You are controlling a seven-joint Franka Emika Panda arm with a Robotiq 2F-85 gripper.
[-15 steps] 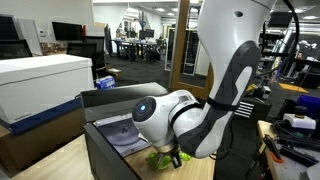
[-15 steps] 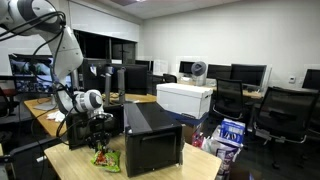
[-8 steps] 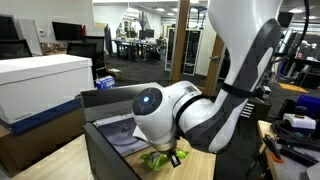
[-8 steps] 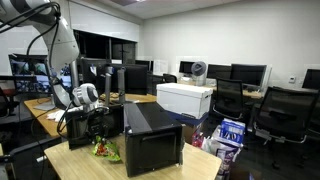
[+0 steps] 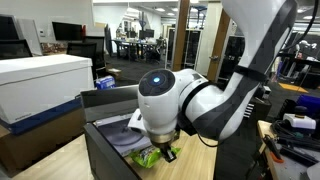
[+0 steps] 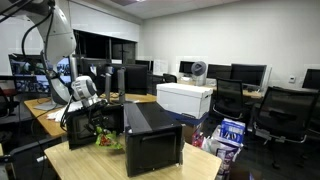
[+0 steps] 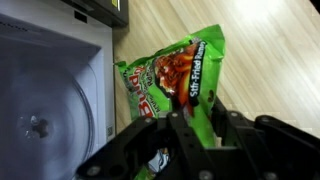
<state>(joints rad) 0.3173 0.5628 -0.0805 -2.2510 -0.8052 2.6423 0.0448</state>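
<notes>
Green snack bag [image 7: 165, 75] hangs clamped at its upper part in the robot's gripper [image 7: 195, 122], just outside the open front of the black microwave [image 6: 150, 135]. A light wooden table [image 7: 255, 50] spreads out in front of the microwave. Inside the microwave sits a glass turntable [image 7: 40, 125]. White lettering on the bag reads "Stir-Fried Ramen"; most of its other print is too blurred to read.

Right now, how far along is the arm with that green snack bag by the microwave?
Done: the microwave door is open and the gripper is shut on the snack bag. In hand: the bag hangs beside the opening, over the wood table. Left, probably: the bag is not inside; the turntable looks bare.
</notes>
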